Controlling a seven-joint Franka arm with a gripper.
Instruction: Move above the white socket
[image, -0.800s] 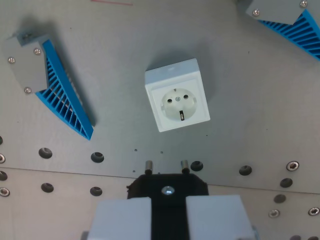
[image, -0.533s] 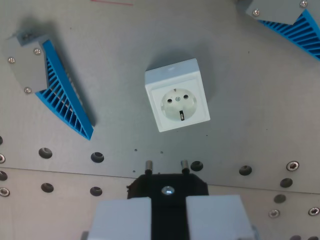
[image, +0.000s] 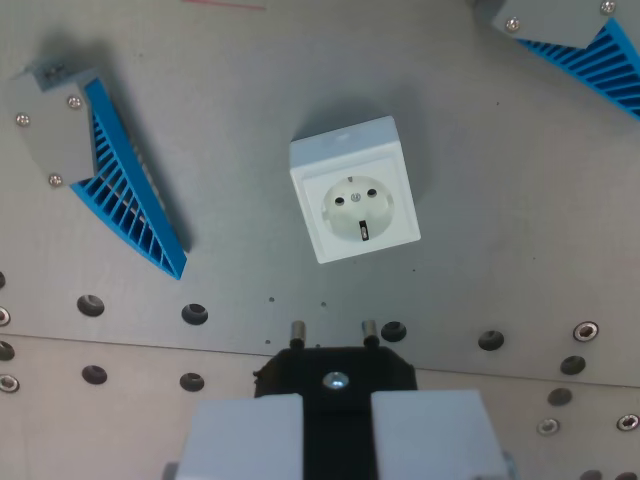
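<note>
Wrist view shows the white socket (image: 354, 204) lying on the grey plate (image: 480, 250), well ahead of the gripper (image: 335, 425) whose fingers pinch a black plug (image: 335, 375) with two pins pointing towards the socket, so the approach seems unfinished and calls for advancing until the plug hangs over the socket's face.
</note>
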